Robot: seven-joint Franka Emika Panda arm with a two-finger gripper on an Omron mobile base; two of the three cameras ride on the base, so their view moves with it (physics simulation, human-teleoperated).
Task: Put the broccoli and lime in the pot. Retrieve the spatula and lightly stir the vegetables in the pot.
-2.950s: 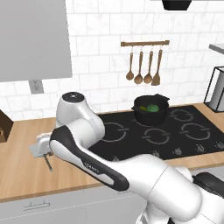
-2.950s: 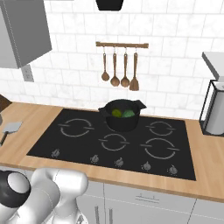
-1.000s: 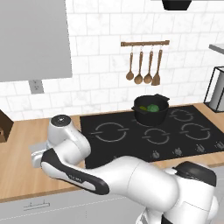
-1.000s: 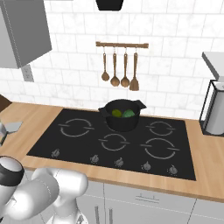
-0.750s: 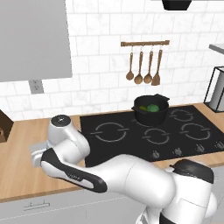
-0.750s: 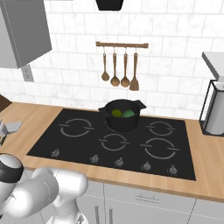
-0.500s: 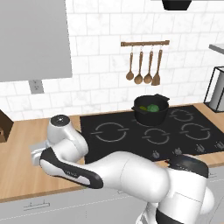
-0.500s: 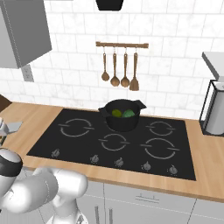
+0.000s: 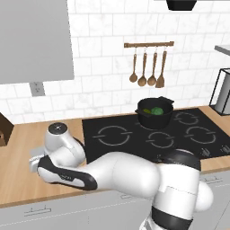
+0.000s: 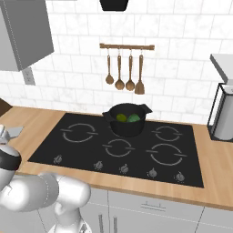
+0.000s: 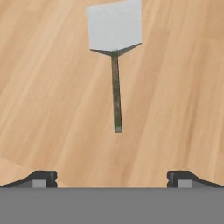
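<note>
The spatula (image 11: 115, 65) lies flat on the wooden counter, its square light-grey blade far from me and its thin handle pointing back toward my gripper (image 11: 113, 179). My gripper hovers above it, open, with the handle's end lined up between the two fingertips (image 11: 41, 178) and nothing held. The spatula blade (image 10: 16, 132) also shows at the far left of the counter. The black pot (image 9: 155, 114) stands on the hob's back middle burner. Inside the pot (image 10: 127, 120) sit the yellow-green lime (image 10: 121, 117) and the darker green broccoli (image 10: 133, 118).
The black hob (image 9: 134, 134) takes up the counter's middle and right. Wooden spoons and a turner (image 10: 125, 68) hang on a wall rail above the pot. A wire-framed appliance (image 10: 223, 113) stands at the right. A dark brown block (image 9: 3, 130) sits at the left edge.
The arm has shifted a little further over the left counter above the spatula. The jaws stay open. The pot and the vegetables have not moved.
</note>
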